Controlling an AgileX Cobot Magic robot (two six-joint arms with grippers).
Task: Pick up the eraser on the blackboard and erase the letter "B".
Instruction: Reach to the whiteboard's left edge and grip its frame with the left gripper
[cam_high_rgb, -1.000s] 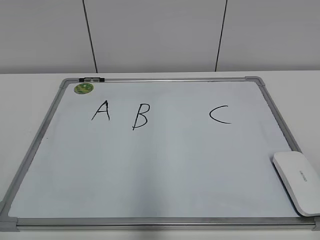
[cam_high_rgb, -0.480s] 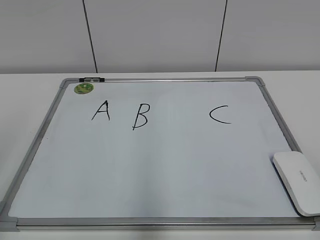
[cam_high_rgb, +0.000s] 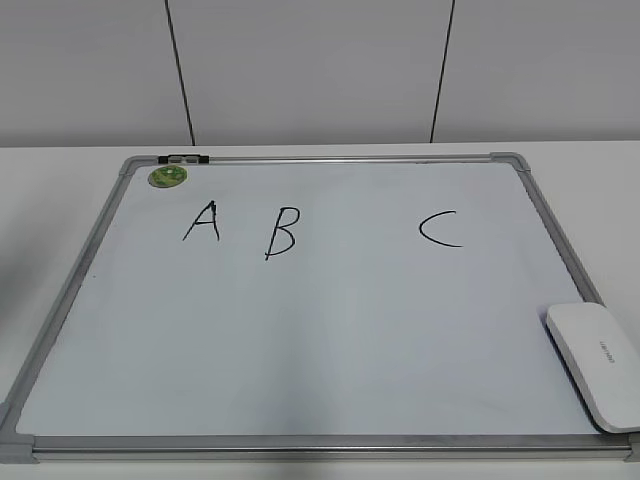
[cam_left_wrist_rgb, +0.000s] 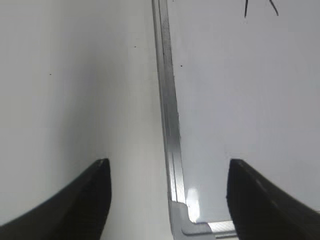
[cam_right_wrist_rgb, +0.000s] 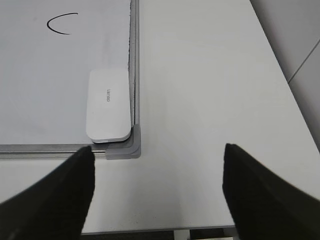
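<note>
The blackboard (cam_high_rgb: 300, 330) is a white board in a silver-grey frame, flat on the table. The black letter "B" (cam_high_rgb: 281, 232) stands between "A" (cam_high_rgb: 203, 222) and "C" (cam_high_rgb: 440, 229). The eraser (cam_high_rgb: 597, 362), a flat white block, lies on the board's near right corner; it also shows in the right wrist view (cam_right_wrist_rgb: 107, 106). My right gripper (cam_right_wrist_rgb: 158, 150) is open and empty above bare table, right of and nearer than the eraser. My left gripper (cam_left_wrist_rgb: 167, 167) is open and empty over the board's left frame (cam_left_wrist_rgb: 167, 115). Neither gripper shows in the exterior view.
A round green magnet (cam_high_rgb: 167, 177) sits at the board's far left corner beside a dark clip on the frame (cam_high_rgb: 185, 159). The white table (cam_right_wrist_rgb: 200, 75) extends right of the board to its edge. A grey panelled wall stands behind.
</note>
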